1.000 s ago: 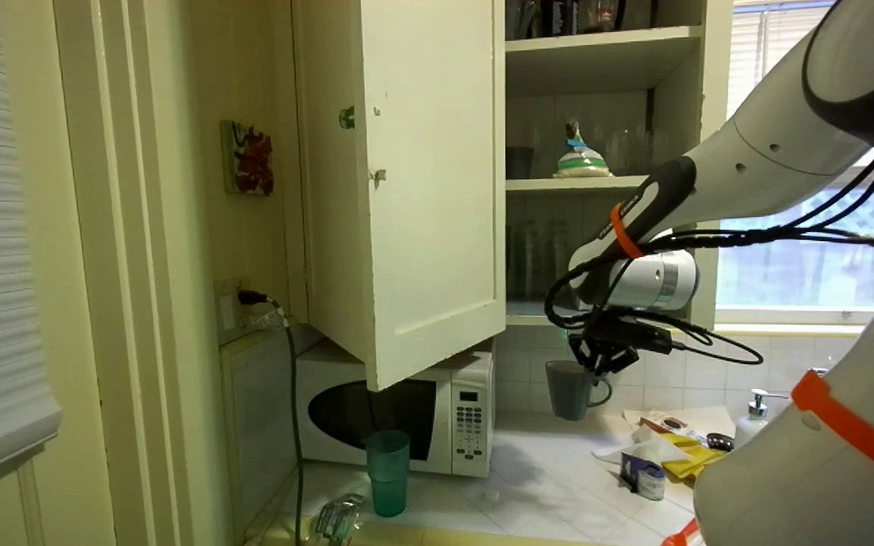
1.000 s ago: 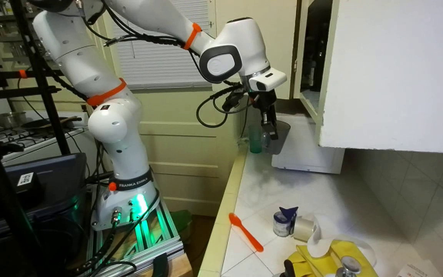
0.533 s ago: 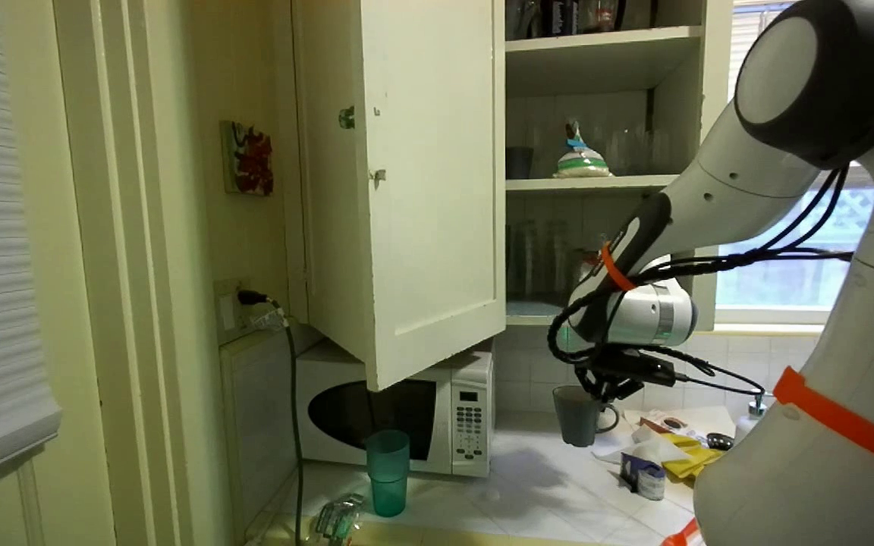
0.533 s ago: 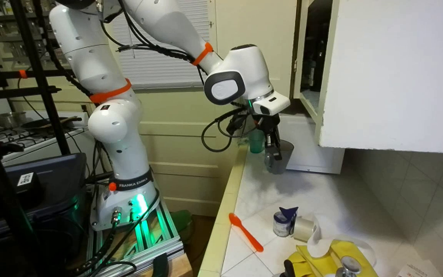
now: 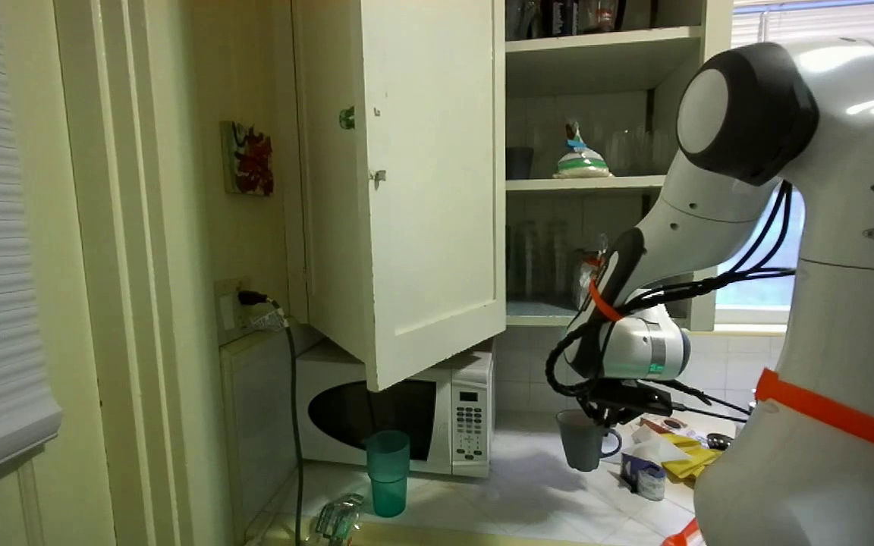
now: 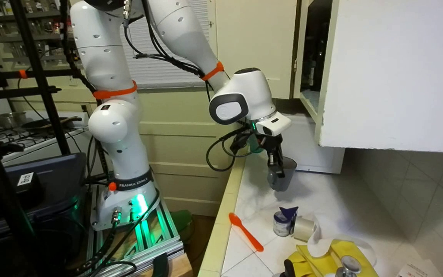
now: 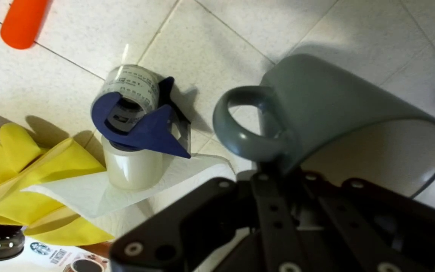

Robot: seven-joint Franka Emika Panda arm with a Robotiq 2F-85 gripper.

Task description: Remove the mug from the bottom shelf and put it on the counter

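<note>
The gripper clasps the grey mug, their contact dark and hard to make out. The mug tilts over the counter; any gap beneath is hard to judge. In an exterior view, the arm and the open cupboard door hide parts of the bottom shelf. 1 blue tape dispenser sits near; 1 orange spoon is cut off in the wrist view.
</note>
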